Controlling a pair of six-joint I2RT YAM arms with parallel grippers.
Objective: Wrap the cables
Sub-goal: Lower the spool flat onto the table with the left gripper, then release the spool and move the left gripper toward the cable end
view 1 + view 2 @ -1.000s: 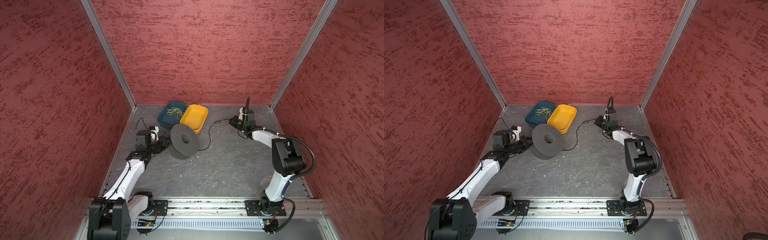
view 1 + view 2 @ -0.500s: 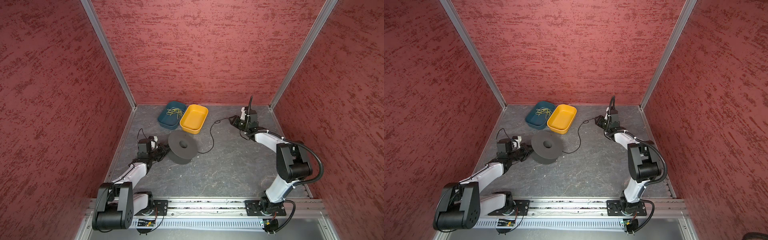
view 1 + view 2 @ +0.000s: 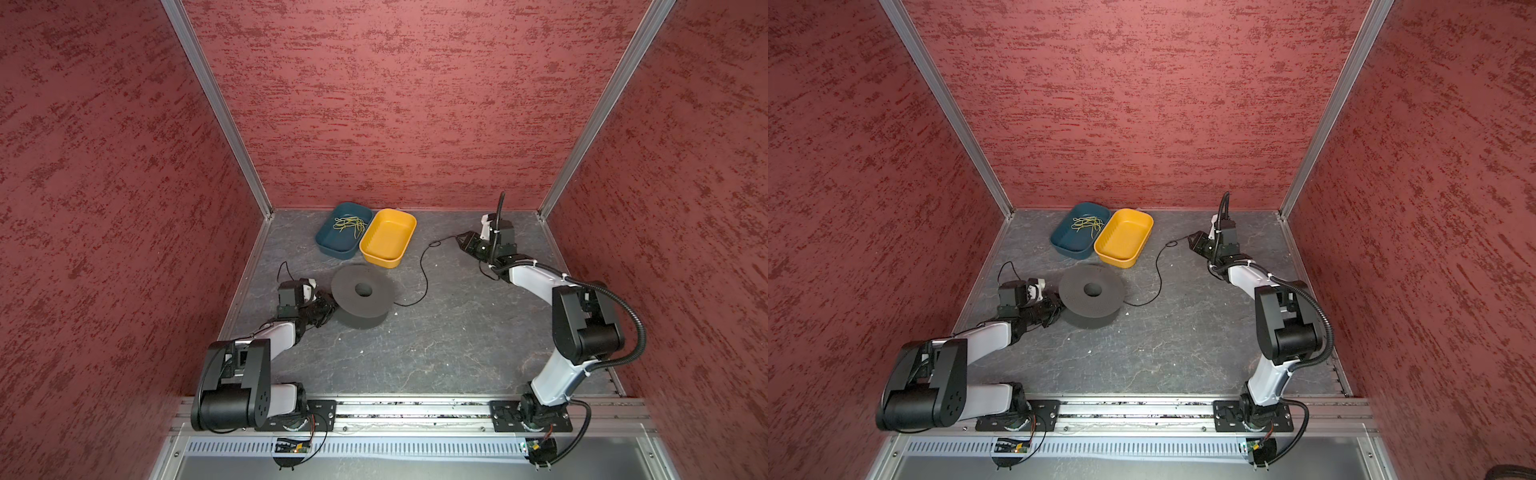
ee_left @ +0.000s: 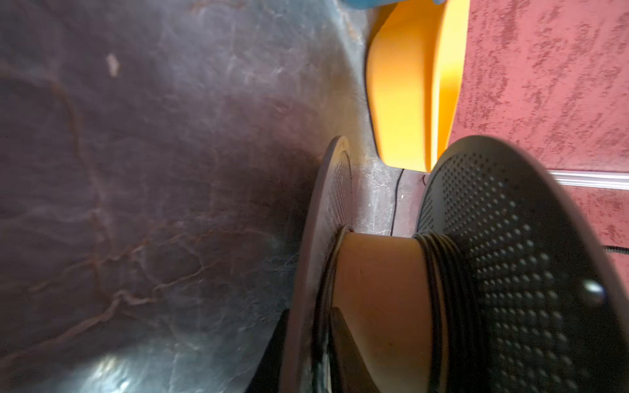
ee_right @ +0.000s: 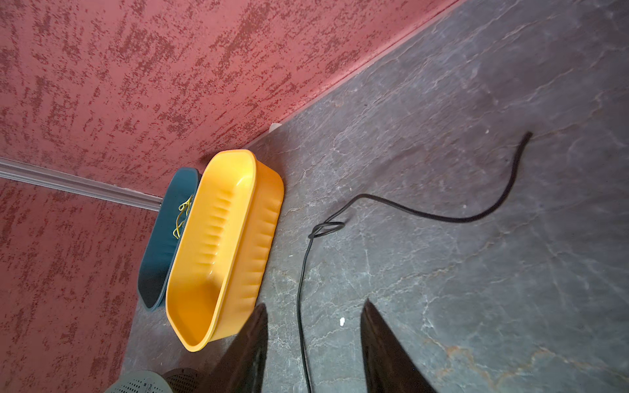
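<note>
Cable (image 3: 423, 266): a few turns sit on the core of the spool (image 3: 361, 291). The rest leaves the spool at 3 o'clock and lies slack on the desk (image 3: 415, 353), curving toward 1 o'clock through a small loop.

Right claw (image 5: 315, 303): fingers apart, cable lying loose on the desk below them.

Left claw (image 3: 328, 309): at the spool's 9 o'clock, fingers astride the lower flange. Clamped or loose, cannot tell.

Yellow tray (image 3: 388, 237): at the spool's 12 o'clock.

There is one black spool (image 3: 362, 297) and one thin black cable (image 5: 299, 289). Two trays sit at the spool's twelve o'clock: a blue tray (image 3: 332, 249), a yellow tray (image 3: 388, 237).
</note>
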